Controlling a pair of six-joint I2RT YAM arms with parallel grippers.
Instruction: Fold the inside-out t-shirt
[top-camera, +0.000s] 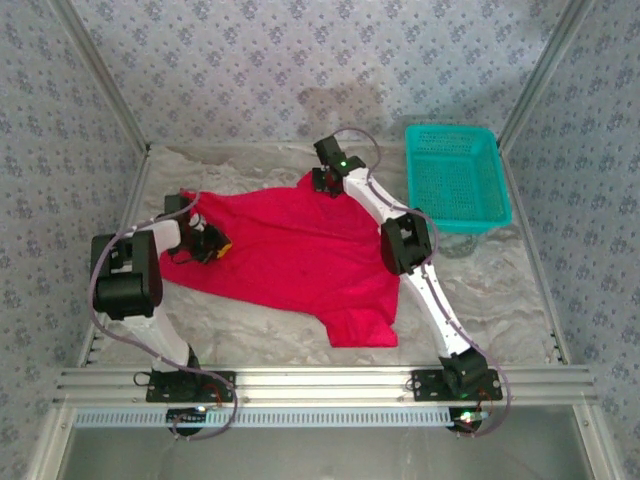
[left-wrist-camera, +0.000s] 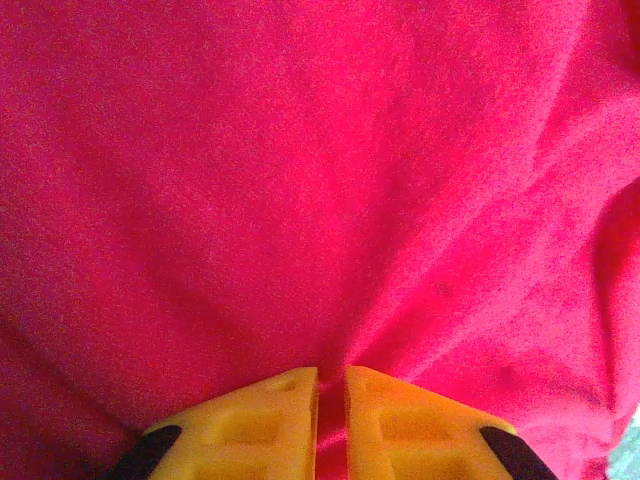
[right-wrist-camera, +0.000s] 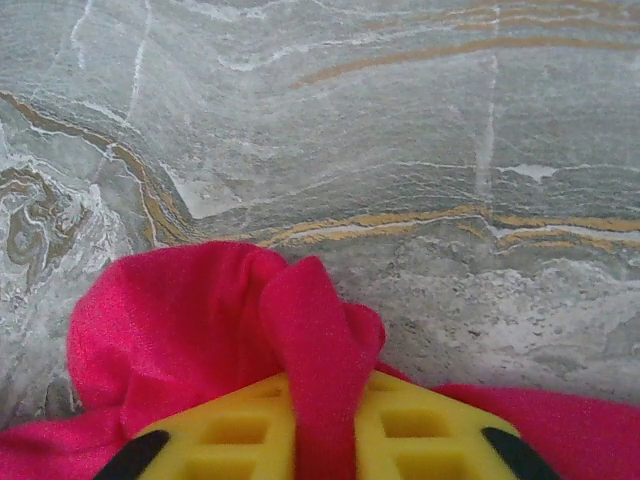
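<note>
The bright red t-shirt (top-camera: 290, 255) lies spread across the middle of the marble table, one sleeve pointing toward the near edge. My left gripper (top-camera: 212, 243) sits at the shirt's left edge, its yellow fingers (left-wrist-camera: 255, 425) shut on a pinch of red cloth (left-wrist-camera: 332, 420). My right gripper (top-camera: 325, 183) is at the shirt's far edge. Its yellow fingers (right-wrist-camera: 420, 430) are shut on a bunched fold of the t-shirt (right-wrist-camera: 315, 350), which sticks up between them over the table.
A teal mesh basket (top-camera: 455, 175) stands at the back right, just beyond the right arm. Patterned walls close in the table (top-camera: 480, 290) at the back and both sides. The metal rail (top-camera: 320, 382) with both arm bases runs along the near edge.
</note>
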